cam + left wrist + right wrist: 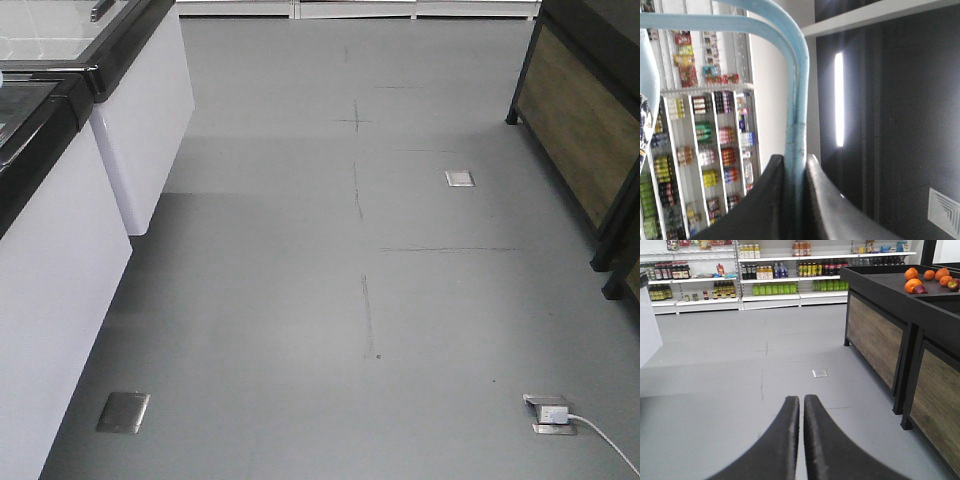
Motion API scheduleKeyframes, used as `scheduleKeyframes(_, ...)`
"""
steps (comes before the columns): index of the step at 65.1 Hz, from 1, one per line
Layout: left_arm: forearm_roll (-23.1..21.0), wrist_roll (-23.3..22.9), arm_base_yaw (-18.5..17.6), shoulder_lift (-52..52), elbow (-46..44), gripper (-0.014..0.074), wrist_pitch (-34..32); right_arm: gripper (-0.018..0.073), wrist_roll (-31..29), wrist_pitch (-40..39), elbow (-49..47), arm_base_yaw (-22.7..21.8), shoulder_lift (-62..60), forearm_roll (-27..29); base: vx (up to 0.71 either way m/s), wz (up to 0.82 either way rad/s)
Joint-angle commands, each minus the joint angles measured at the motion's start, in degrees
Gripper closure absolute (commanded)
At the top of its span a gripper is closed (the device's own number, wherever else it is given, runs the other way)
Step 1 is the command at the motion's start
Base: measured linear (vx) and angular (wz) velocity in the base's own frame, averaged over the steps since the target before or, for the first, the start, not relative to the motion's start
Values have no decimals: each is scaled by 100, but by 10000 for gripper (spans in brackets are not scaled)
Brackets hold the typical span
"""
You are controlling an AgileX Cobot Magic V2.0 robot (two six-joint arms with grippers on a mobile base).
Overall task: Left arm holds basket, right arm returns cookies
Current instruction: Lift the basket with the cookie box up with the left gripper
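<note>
From where I stood, half of the job looked in hand. The left gripper (796, 160) had its jaws pinching the two hoop handles of the pale blue basket (799, 90), which ran up together between them and curved away overhead. That is the holding part, and I judged it done.

The returning part did not look started. The right gripper (801, 399) hung over bare grey floor (715, 390) just to the left of the black produce stand (890, 305), its jaws pressed together with nothing between them. I could not make out the cookies carton for certain in any of the three views, so I could not tell where it was. It may have been down in the basket, but little more than the handles and a sliver of blue at the frame's edge showed, too little to tell what was inside. By my reckoning, what remained was for the right arm to take up the carton and carry it to its shelf.

As for what held what: the top bin of the produce stand carried several oranges (912, 284) with one dark red fruit (920, 289) touching them; I could not name that fruit. Beyond the stand, along the far wall, white shelves (775, 285) were stocked with rows of bottled drinks. The left wrist view also showed packed shelves (705, 150) behind the handles, too blurred to read. In the front view the floor beside the stand had nothing of the task on it.
</note>
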Motion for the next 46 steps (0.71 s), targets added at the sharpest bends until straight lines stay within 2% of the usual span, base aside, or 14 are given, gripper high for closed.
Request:
scheduleKeyframes(1,211,-478,-206,-299,-181,601,-772,566,-31,-404,102,-24,-74,-45,0,0)
scheduleKeyframes(12,506,-614,-557,-299,-181,601,-877,566,-31,-404,102,-24,-74,-45,0,0)
scheduleKeyframes(34,568,-614,-1417,-299,-181,601,-1009,566,-31,-404,102,-24,-74,-45,0,0)
scheduleKeyframes(46,841,-614,-1943,-299,-181,601,-1027,566,-31,-404,102,-24,-74,-45,0,0)
